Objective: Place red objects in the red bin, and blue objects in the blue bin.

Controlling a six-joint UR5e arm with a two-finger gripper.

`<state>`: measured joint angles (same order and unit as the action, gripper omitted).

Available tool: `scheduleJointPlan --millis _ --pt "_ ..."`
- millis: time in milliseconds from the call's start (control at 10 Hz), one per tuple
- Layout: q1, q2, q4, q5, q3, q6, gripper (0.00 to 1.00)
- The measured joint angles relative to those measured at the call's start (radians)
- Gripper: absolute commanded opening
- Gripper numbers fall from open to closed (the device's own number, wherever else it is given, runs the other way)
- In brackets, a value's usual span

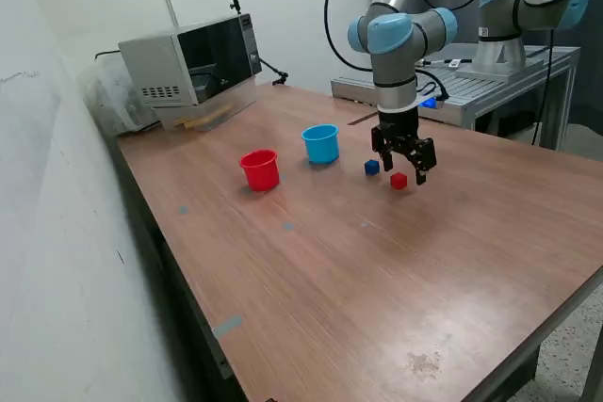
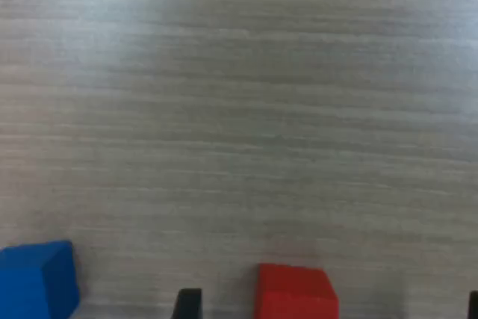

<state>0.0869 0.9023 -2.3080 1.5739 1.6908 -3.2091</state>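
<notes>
Over the red cube (image 1: pixel 399 180) hangs the pincer (image 1: pixel 407 163), jaws spread.

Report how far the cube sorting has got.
Done: cannot confirm; the red cup and blue cup interiors are not visible. In hand: nothing gripped; the open gripper sits low over the red cube, which shows between its fingers in the wrist view. Left: that red cube and the blue cube, both on the table.
</notes>
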Motion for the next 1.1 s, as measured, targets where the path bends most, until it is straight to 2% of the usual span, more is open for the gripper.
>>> scheduleJointPlan --millis 1100 --pt "-0.011 -0.02 -0.003 0.0 -0.011 0.0 1.0"
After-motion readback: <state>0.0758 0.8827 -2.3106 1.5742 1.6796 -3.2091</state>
